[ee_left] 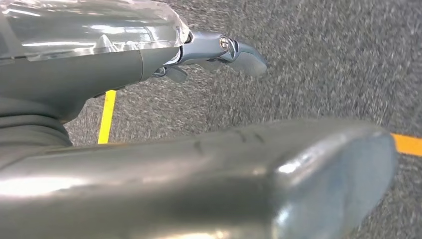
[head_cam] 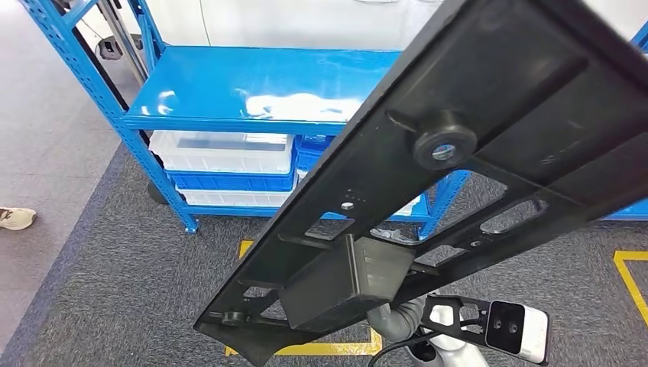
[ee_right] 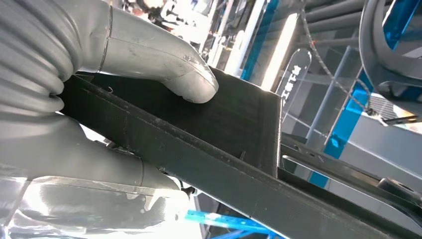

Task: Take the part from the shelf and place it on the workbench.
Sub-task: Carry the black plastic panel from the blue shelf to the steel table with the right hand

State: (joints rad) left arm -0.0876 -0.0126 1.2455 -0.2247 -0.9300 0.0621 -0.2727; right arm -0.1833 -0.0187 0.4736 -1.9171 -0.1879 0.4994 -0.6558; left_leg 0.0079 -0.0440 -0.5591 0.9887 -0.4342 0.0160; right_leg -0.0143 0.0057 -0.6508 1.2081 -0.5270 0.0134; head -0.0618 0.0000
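While the right hand point(ee_right: 99, 99) clamps the part point(head_cam: 428, 183), that long black plastic panel is off the shelf point(head_cam: 252, 92) and up in the air, close under the head camera. Its long axis runs diagonally, low end near the robot's body on the left-centre, high end out past the upper right of the head view. Right wrist view: thumb point(ee_right: 169, 69) presses on one face, fingers wrap under the opposite side, so the edge sits pinched between them. Grip looks like it sits near the low end, beside the boxy block point(head_cam: 348, 279) on the panel's underside, so most of the length cantilevers away from the fingers. Exact grip spot is hidden behind the panel in the head view, can't confirm.

Left hand point(ee_left: 219, 52) hangs over grey carpet point(ee_left: 323, 64) with a yellow floor line point(ee_left: 107, 117) below; fingers look open and extended with nothing in them, partly blurred. It is well apart from the part, so the right arm alone carries the load.

Blue shelf stands ahead, top level bare and glossy, white and blue bins point(head_cam: 221, 160) on the level below. Workbench not identifiable. My guess: carrying stage, placing not yet done. Risk is the long free end swinging into the shelf upright point(head_cam: 451, 191) when turning.
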